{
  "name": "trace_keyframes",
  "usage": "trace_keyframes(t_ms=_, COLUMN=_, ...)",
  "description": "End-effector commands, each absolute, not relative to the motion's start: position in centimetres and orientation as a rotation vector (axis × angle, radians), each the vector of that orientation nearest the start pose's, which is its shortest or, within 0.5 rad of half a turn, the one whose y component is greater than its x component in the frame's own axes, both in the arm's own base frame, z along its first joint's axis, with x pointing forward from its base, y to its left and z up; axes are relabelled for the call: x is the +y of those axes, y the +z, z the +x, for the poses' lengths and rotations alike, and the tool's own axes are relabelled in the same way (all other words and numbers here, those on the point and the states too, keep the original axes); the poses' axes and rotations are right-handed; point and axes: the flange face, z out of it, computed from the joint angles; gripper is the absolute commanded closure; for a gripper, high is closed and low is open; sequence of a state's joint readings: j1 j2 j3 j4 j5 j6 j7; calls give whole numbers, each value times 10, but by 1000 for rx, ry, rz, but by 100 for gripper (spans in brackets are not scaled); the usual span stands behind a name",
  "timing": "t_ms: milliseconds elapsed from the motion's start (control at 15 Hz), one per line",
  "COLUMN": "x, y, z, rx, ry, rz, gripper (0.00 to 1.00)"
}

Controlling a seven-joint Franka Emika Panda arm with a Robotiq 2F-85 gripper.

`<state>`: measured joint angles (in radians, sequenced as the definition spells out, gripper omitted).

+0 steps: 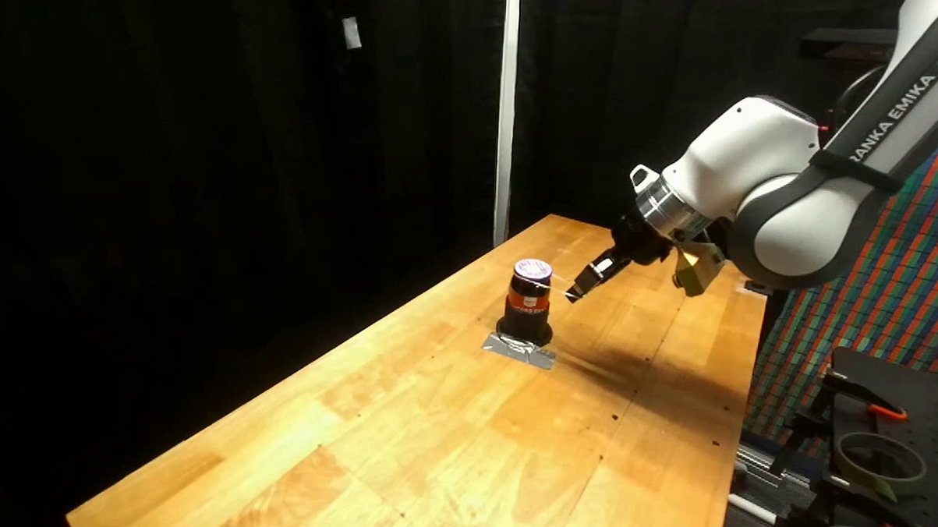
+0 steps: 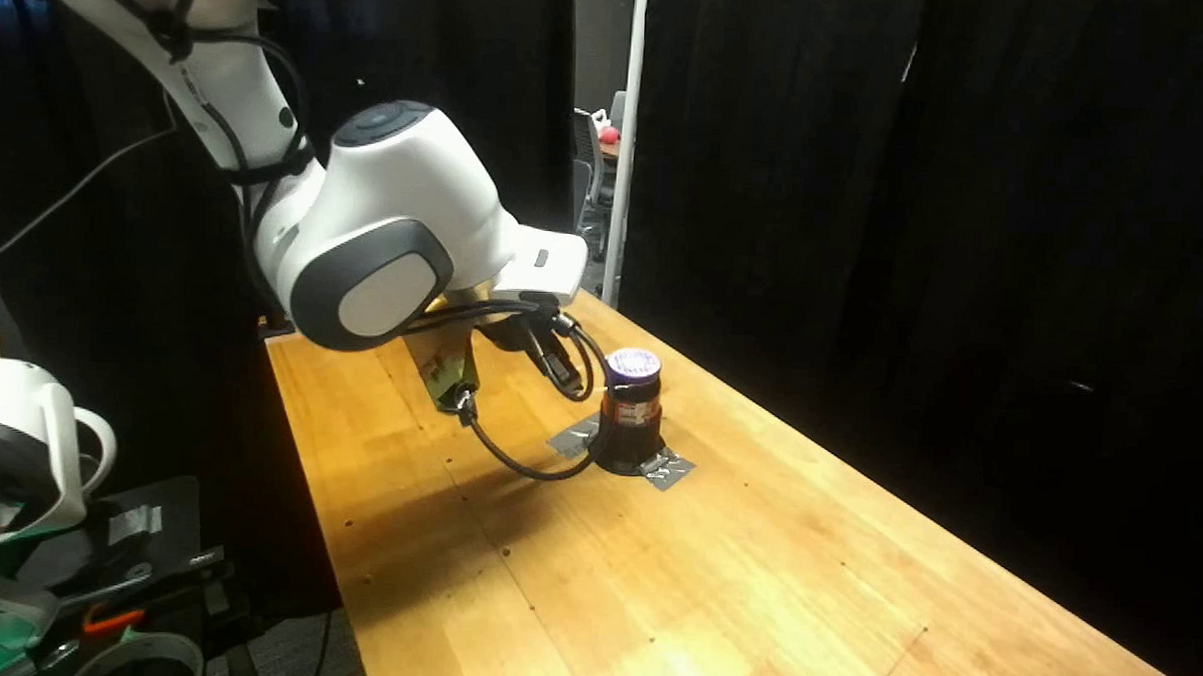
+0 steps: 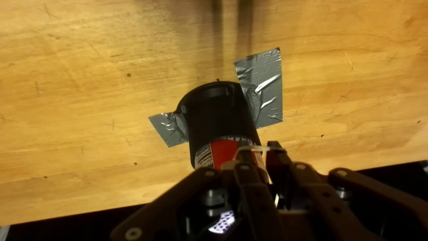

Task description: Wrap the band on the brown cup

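The brown cup (image 1: 528, 301) stands upright on the table, with a red-orange label, a near-black upper part and a pale purple-rimmed top. It also shows in an exterior view (image 2: 632, 411) and the wrist view (image 3: 224, 151). A black sleeve surrounds its lower part. My gripper (image 1: 577, 294) is beside the cup's upper part, apart from it. In the wrist view its fingertips (image 3: 261, 152) stand a little apart. The thin pale band (image 3: 255, 148) passes over both fingertips. In an exterior view the band (image 1: 562, 291) stretches to the cup's upper part; its far side is hidden.
Grey tape strips (image 3: 265, 87) (image 3: 170, 129) hold the sleeve's base to the wooden table (image 1: 431, 442). A black cable loop (image 2: 527, 470) hangs from the wrist near the cup. A dark side cart with a tape roll (image 1: 882, 457) stands beyond the table edge.
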<state>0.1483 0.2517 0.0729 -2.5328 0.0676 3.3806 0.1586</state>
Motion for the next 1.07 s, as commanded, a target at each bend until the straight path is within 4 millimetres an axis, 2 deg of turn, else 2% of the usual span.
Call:
trace_keyframes(t_ms=0, x=101, y=235, z=476, rx=76, ry=-1046, rz=-2805, gripper=92)
trace_keyframes(t_ms=200, x=97, y=223, z=469, rx=136, ry=-1192, rz=-2731, gripper=90)
trace_keyframes(t_ms=400, x=104, y=214, z=462, rx=178, ry=-1318, rz=-2626, gripper=86)
trace_keyframes(t_ms=800, x=115, y=206, z=442, rx=228, ry=-1537, rz=-2384, gripper=92)
trace_keyframes(t_ms=867, x=119, y=233, z=469, rx=230, ry=-1547, rz=-2375, gripper=92)
trace_keyframes(t_ms=933, x=120, y=228, z=469, rx=230, ry=-1540, rz=-2380, gripper=91)
trace_keyframes(t_ms=1000, x=121, y=232, z=476, rx=230, ry=-1550, rz=-2371, gripper=91)
